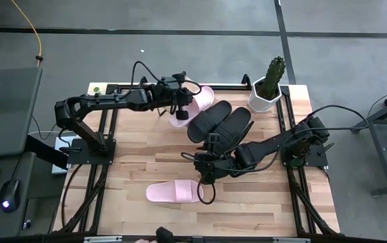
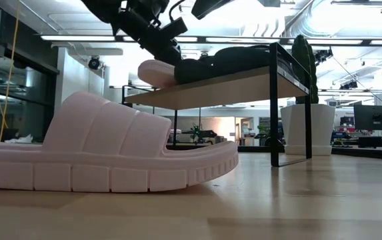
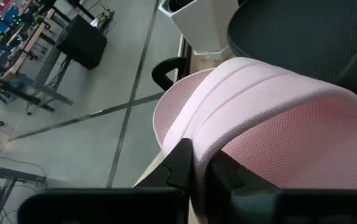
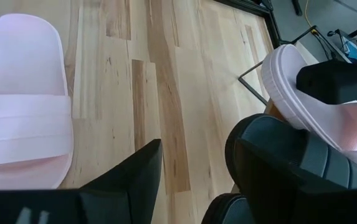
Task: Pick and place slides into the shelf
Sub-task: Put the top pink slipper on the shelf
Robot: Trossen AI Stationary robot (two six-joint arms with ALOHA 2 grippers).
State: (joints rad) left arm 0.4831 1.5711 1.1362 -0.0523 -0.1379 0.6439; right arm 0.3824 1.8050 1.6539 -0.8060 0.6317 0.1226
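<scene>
**Pink slide held on the shelf**

The left gripper (image 1: 179, 108) is closed on the strap of a pink slide (image 1: 194, 104) lying on the shelf (image 2: 244, 83), left of the two black slides (image 1: 220, 123). The right gripper (image 1: 203, 172) hangs with its fingers apart over the table (image 1: 261, 196), beside the other pink slide (image 1: 173, 192), which lies near the front.

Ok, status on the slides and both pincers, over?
Left pincer shut on pink slide at shelf. Right pincer open, above table. Black pair shelved. Second pink slide on table, path clear.
</scene>
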